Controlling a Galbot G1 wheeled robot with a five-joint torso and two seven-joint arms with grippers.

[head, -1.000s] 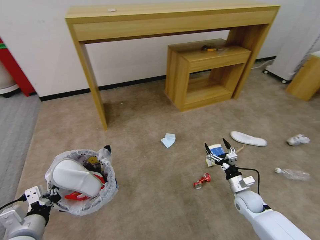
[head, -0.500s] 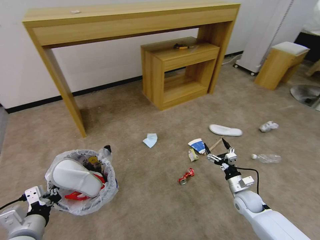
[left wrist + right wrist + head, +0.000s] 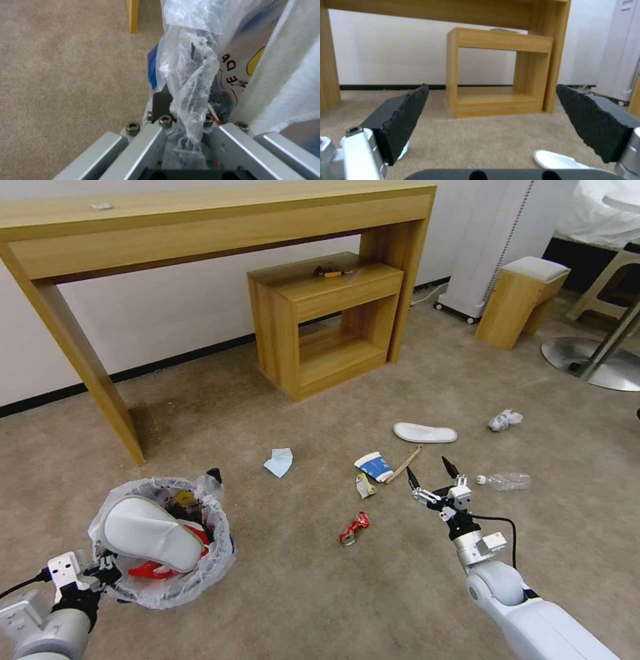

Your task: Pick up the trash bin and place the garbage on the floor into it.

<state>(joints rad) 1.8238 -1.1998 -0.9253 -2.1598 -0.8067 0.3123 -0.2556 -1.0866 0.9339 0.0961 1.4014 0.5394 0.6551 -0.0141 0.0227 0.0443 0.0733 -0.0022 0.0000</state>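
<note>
Left gripper [image 3: 100,570]: I see it clamped on the trash bin [image 3: 163,543] rim. Right gripper [image 3: 433,478]: jaws apart, above the floor [image 3: 300,593], wooden stick [image 3: 405,465] just beyond, clear bottle [image 3: 505,481] beside.

The robot has turned to its right, so the whole head view has slid to the left. The long wooden table [image 3: 220,213] and the small wooden shelf [image 3: 327,323] now sit further left. A wooden stool [image 3: 520,300] and a round metal table base [image 3: 593,367] have come into sight at the right. The red thing and the grey carpet at the left edge are gone. The right gripper [image 3: 432,475] was over the paper cup [image 3: 375,467]; now it hangs open over bare carpet, between the cup and the clear bottle [image 3: 503,481].
</note>
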